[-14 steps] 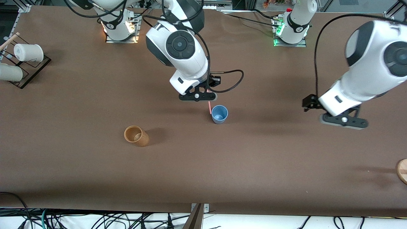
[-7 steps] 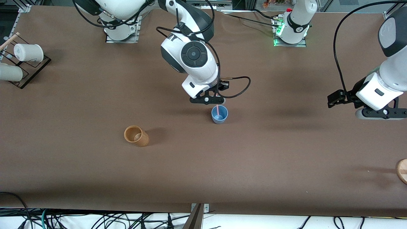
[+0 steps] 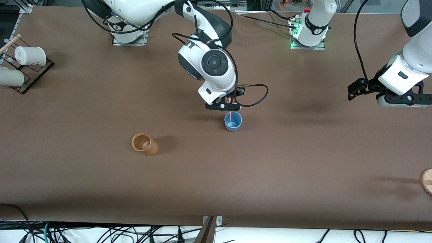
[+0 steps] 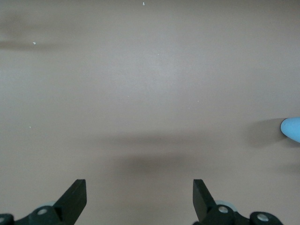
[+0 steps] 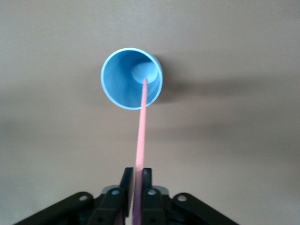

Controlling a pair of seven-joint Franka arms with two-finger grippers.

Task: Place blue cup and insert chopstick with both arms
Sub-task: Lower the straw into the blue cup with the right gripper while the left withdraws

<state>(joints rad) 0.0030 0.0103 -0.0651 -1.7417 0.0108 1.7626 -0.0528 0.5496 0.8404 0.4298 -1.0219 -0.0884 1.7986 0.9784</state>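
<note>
The blue cup (image 3: 233,121) stands upright near the middle of the table; it also shows in the right wrist view (image 5: 132,78). My right gripper (image 3: 226,107) hangs just over the cup and is shut on the pink chopstick (image 5: 140,136), which points straight down with its tip inside the cup; a short piece shows in the front view (image 3: 230,117). My left gripper (image 3: 401,100) is open and empty, up in the air over the left arm's end of the table. In the left wrist view the fingers (image 4: 75,197) stand wide apart over bare table, and an edge of the cup (image 4: 291,129) shows.
A tan cup (image 3: 144,144) stands nearer the front camera, toward the right arm's end. A black rack (image 3: 32,72) with white cups sits at the right arm's end. A round wooden object (image 3: 427,181) lies at the table edge at the left arm's end.
My right gripper has moved over the blue cup and lowered the chopstick's tip into it. My left arm has swung away from the cup toward its end of the table.
</note>
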